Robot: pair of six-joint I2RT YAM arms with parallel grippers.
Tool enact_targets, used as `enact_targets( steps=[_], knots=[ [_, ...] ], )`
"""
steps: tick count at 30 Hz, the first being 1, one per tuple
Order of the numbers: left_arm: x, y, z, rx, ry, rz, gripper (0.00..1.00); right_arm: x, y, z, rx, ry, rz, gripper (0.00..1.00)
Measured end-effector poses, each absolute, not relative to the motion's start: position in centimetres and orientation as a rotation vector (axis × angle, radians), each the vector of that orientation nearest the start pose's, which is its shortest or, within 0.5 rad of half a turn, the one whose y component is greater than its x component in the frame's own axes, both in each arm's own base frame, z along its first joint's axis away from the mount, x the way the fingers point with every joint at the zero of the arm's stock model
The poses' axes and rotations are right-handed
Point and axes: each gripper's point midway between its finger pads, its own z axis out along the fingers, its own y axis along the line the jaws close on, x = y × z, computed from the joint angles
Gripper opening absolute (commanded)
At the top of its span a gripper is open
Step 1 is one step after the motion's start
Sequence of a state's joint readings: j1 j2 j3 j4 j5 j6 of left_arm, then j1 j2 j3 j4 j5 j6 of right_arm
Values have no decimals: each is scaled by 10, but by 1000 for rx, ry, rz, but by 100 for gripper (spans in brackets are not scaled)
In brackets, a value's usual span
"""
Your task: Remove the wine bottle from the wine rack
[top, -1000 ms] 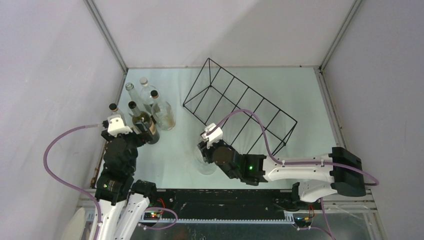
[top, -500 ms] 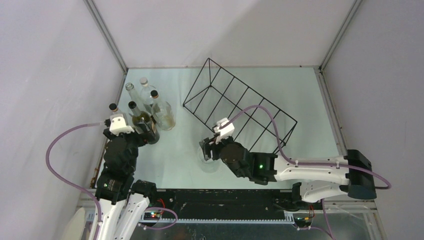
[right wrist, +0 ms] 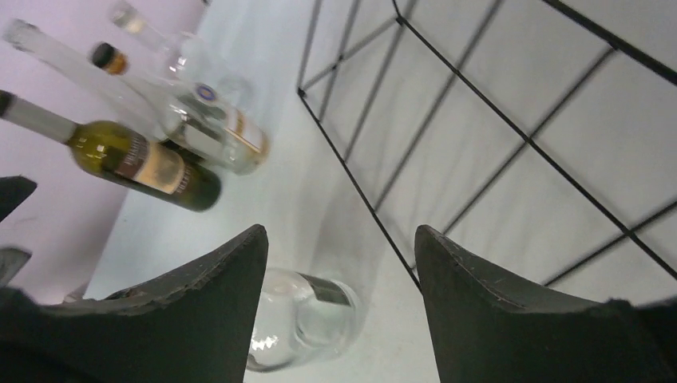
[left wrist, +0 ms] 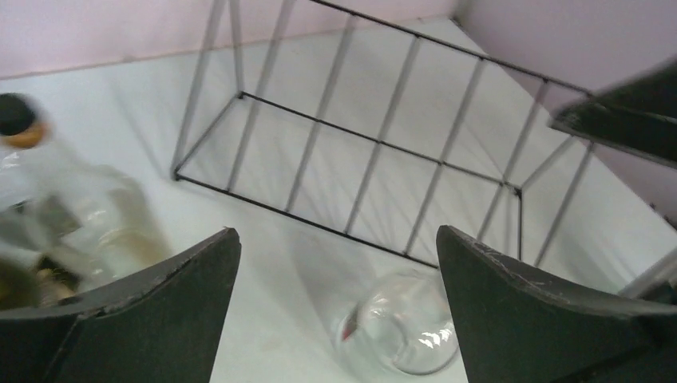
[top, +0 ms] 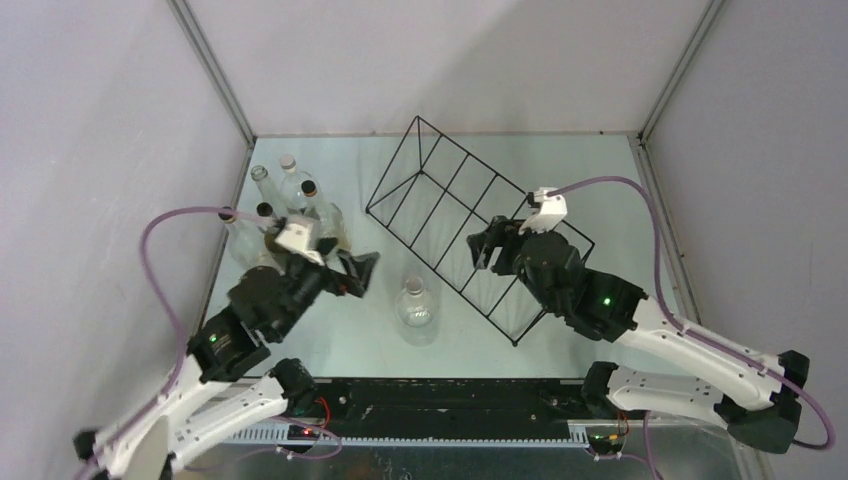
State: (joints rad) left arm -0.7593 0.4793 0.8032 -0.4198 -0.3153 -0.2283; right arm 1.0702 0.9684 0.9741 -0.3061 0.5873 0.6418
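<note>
There are six bottles, one wire rack and two arms. The wine rack (top: 478,215) lies slantwise across the middle of the counter (top: 600,190), running from upper centre to lower right, with its six compartments in a row. All six bottles stand on the counter outside it.

The wine bottle (top: 415,308), a clear one, stands upright alone at lower centre of the overhead view, just beside the rack's lower-left long side. Whether it touches the wire cannot be told. The five other bottles (top: 309,200) are bunched at the upper left of the counter, well apart from it. One of them is a dark green bottle (right wrist: 144,163) with a label, and the rest look clear.

The left arm rises from the lower left corner and bends toward the middle. Its left claw (top: 355,275) points right, near the lone bottle, with jaws spread wide and nothing between them. In its wrist view the bottle sits low between the two fingers (left wrist: 160,319).

The right arm stretches from the lower right corner up and left. Its right claw (top: 487,243) is over the lower-right half of the rack and points left. Its jaws are apart and grip nothing.
</note>
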Motion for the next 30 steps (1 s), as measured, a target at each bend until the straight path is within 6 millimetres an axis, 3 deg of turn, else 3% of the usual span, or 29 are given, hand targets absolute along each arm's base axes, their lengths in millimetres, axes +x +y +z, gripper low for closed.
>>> enact_targets(
  steps=[4, 8, 14, 19, 26, 30],
  knots=[
    [198, -187, 291, 347, 1723, -508, 100, 228, 222, 270, 77, 1970, 593, 71],
    [201, -221, 263, 425, 1783, -450, 100, 219, 202, 263, 110, 2006, 586, 71],
    [197, -244, 256, 451, 1781, -451, 100, 206, 179, 251, 149, 2023, 597, 71],
    [189, -260, 251, 459, 1782, -479, 98, 202, 174, 233, 153, 2066, 577, 71],
    [186, -257, 222, 433, 1816, -455, 84, 198, 177, 220, 135, 2101, 583, 70],
    [182, -258, 216, 432, 1814, -451, 77, 196, 178, 215, 123, 2117, 588, 70]
  ],
)
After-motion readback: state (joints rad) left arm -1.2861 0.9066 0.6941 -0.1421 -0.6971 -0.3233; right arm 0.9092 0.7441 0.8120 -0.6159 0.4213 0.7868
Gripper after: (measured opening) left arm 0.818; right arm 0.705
